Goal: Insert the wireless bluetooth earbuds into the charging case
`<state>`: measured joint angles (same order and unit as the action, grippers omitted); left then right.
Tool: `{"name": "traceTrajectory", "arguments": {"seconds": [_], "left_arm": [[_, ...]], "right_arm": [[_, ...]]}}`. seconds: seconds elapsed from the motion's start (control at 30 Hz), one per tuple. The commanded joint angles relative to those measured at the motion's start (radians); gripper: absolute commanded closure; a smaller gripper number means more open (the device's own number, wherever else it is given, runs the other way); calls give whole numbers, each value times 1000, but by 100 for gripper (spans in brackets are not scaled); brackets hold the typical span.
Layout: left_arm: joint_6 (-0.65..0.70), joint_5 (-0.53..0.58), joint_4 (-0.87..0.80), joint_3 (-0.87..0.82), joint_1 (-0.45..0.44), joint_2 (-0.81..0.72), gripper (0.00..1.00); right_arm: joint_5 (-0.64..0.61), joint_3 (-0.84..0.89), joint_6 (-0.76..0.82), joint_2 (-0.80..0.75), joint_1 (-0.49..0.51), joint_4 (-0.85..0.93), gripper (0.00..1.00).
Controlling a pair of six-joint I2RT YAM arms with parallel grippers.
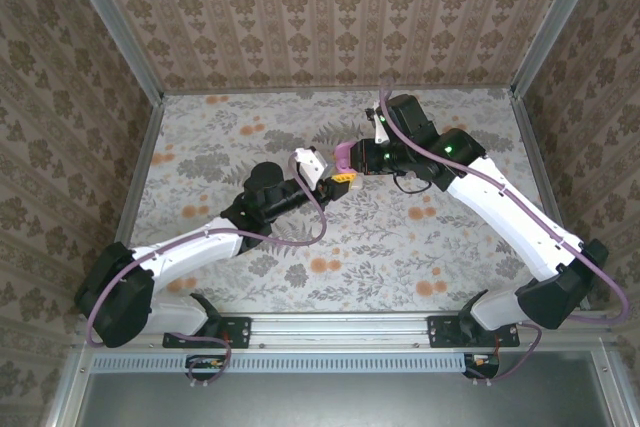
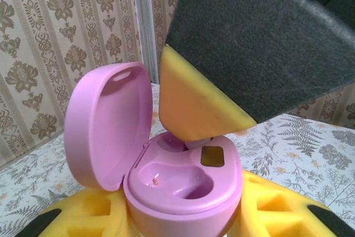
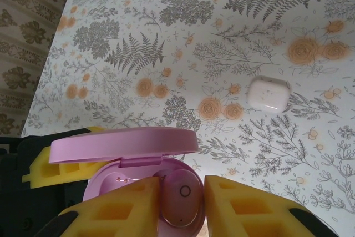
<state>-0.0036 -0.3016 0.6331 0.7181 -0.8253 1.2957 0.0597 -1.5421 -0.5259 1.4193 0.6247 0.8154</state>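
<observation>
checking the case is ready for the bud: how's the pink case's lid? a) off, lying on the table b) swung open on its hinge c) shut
b: the lid stands swung up from the pink case, baring its inside, with the case in the left gripper and the right gripper holding the pink earbud down in it.

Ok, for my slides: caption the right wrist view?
Right hand holds a glossy pink earbud in the open pink plastic case; small white case beyond.
</observation>
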Motion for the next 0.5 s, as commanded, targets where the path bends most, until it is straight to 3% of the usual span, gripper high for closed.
{"name": "traceTrajectory", "arguments": {"seconds": [0.0,0.47], "left_arm": [[8,2,46,37,-5,-2,68],[10,2,45,38,-7,-6,68]], "right_arm": [[42,3,12,-20,6,-1,69],[32,16,11,-69,6,-6,66]]}}
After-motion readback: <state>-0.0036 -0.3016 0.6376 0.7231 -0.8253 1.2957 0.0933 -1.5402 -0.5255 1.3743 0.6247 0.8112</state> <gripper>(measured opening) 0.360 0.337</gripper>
